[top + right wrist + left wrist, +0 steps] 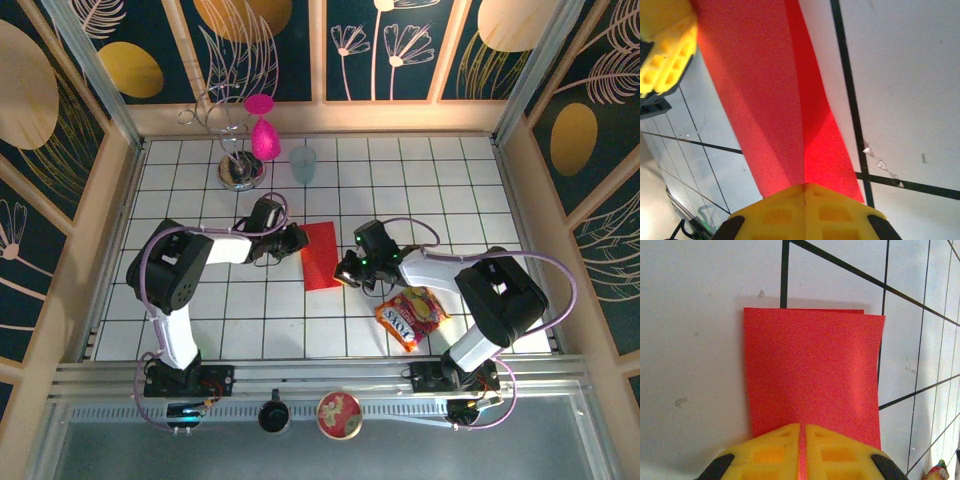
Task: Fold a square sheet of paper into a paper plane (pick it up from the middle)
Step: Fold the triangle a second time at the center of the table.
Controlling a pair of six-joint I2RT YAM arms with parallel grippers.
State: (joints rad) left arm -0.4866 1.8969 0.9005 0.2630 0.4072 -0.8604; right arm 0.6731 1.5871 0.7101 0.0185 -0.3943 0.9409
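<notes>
Top external view: the paper (322, 255), folded to a narrow red rectangle, sat at the middle of the white tiled table (200, 320) between the two arms. The left gripper (297, 240) was at its left edge and the right gripper (346, 270) at its lower right corner. In the left wrist view, the left gripper (802, 442) had its yellow fingers (771, 452) nearly closed on the near edge of the paper (812, 380), with a thin red line showing in the gap between them. At the sheet's far edge, two layers lay slightly out of line. In the right wrist view, the right gripper (805, 200) was clamped on the paper (750, 100), whose layers spread apart toward the left arm's yellow finger (662, 55). A snack packet (412, 315) lay just beside the right arm. A pink goblet (264, 138), a metal stand (240, 172) and a pale cup (303, 163) stood well apart from the paper at the table's far side.
</notes>
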